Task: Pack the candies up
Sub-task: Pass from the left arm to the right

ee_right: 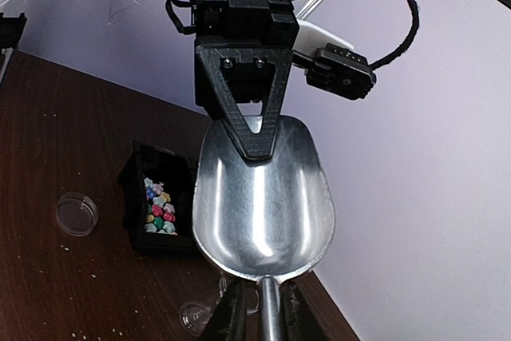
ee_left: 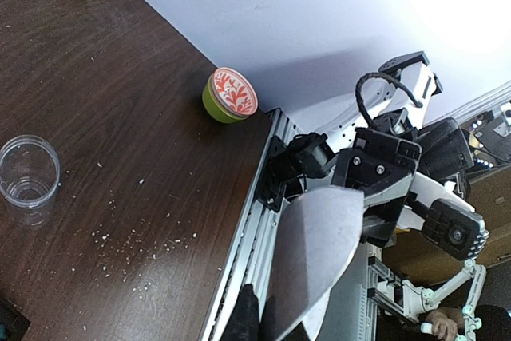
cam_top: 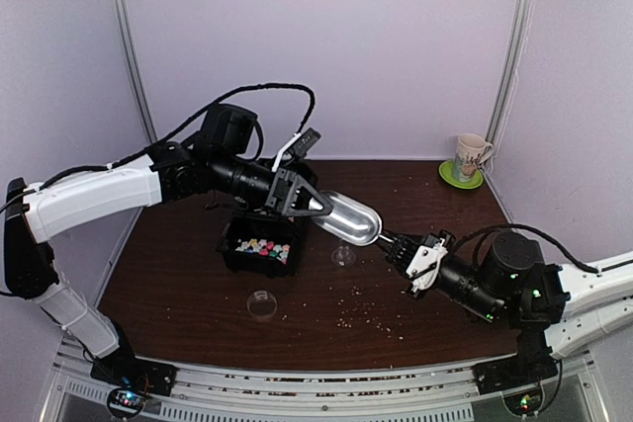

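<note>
Right gripper (ee_right: pixel 265 289), nearest the right wrist lens: its fingers (ee_right: pixel 231 313) are standing close on either side of the handle of a metal scoop (ee_right: pixel 263 197); whether they are pressing it cannot be told. Candies (cam_top: pixel 262 246): pink, yellow, blue, green, white and red pieces are lying heaped inside a black bin (cam_top: pixel 233 244), which is sitting left of centre on the brown table (cam_top: pixel 178 274). Left gripper (cam_top: pixel 316 207): hanging at 2 o'clock from the bin, it is clamping its fingers together on the rim of the scoop's bowl and holding the scoop in the air, handle pointing to 4 o'clock. Clear cup (cam_top: pixel 343 255): standing just beside the bin at 3 o'clock. Clear round lid (cam_top: pixel 262 303): lying near the bin at 6 o'clock. Pale crumbs (cam_top: pixel 368 315): lying scattered at 4 o'clock. Mug (cam_top: pixel 471 155): standing on a green saucer (cam_top: pixel 461 177), well apart at 2 o'clock, in the far right corner. Green bowl (ee_left: pixel 230 95), red-and-white patterned top: sitting at the table's edge beside the metal rail.
</note>
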You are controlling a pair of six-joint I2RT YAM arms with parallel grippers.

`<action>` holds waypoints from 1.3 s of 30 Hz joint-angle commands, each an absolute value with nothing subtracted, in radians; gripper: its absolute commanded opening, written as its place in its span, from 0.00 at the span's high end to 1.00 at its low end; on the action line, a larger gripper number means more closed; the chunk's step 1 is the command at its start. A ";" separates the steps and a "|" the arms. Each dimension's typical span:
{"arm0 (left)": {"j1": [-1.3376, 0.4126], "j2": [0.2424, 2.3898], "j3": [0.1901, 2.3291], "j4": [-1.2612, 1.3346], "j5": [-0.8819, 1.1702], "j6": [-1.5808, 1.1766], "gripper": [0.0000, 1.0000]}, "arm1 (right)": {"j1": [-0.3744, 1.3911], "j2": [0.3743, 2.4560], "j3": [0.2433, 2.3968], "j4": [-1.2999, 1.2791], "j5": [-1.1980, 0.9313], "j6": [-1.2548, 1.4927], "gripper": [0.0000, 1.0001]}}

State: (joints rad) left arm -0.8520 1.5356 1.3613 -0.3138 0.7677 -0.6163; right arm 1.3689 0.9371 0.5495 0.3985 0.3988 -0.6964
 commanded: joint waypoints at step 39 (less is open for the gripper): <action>-0.582 1.430 1.402 -0.652 0.361 -0.423 0.28 | 1.372 1.010 0.695 0.250 0.535 -0.506 1.00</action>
